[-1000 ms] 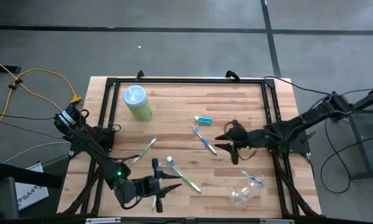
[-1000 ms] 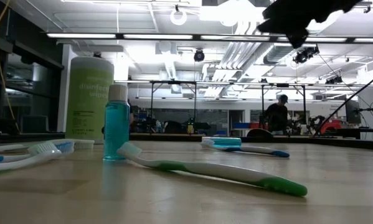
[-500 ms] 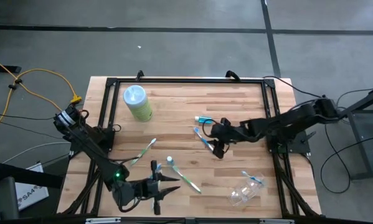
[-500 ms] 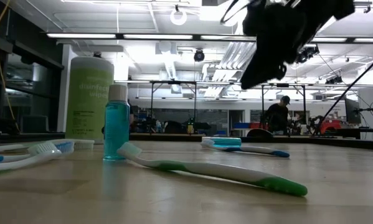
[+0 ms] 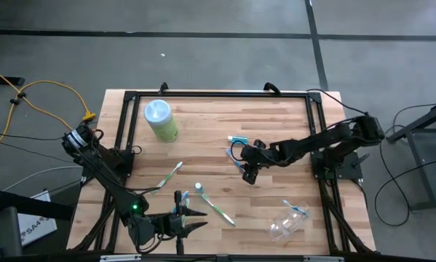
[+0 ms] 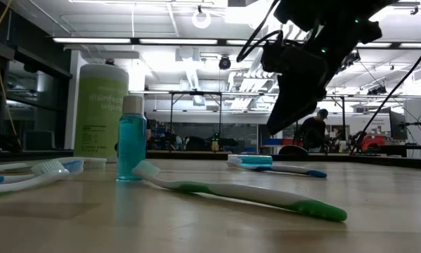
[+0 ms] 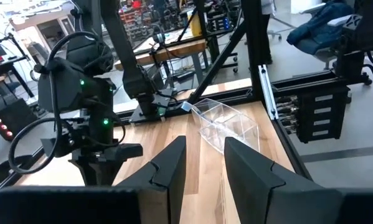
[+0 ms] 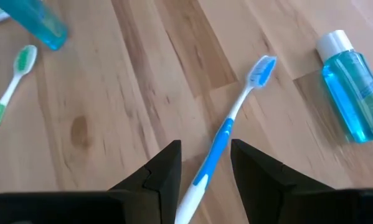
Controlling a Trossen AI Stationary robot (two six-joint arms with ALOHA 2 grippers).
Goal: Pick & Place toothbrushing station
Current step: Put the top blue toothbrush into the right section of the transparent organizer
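Observation:
A blue toothbrush lies flat on the wooden table. My right gripper hangs open above it, tipped down, with a finger on either side of the handle and clear of it. A small blue tube lies beside it, and a blue bottle stands upright farther left. Two green-and-white toothbrushes lie near the front. A clear cup rests on its side at the near right. My left gripper stays level and open at the near edge, with nothing between its fingers.
A pale-green canister with a light-blue lid stands at the far left. A black frame rail runs around the tabletop. Bare wood lies between the canister and the blue tube.
My right gripper has moved toward the table's left and gone down. It has tipped from nearly level to pointing down, and now hangs over the blue toothbrush. The things on the table have stayed where they were.

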